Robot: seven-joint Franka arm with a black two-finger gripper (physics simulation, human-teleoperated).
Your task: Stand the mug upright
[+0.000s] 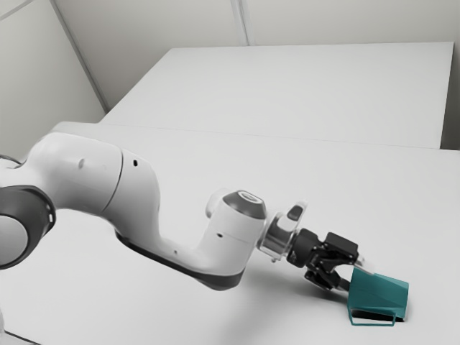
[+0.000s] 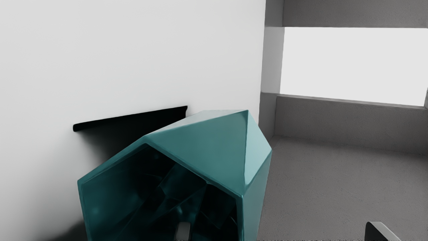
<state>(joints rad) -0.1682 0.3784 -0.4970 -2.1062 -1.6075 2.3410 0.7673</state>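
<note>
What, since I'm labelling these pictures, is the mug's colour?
The mug is teal, which shows best in the wrist view.

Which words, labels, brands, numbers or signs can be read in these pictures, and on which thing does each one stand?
There are none that I can read.
Mug: no text on its visible faces.
Arm: small dark spots, no readable letters.
Tool: no readable text.
Table: no text on its visible top.
</note>
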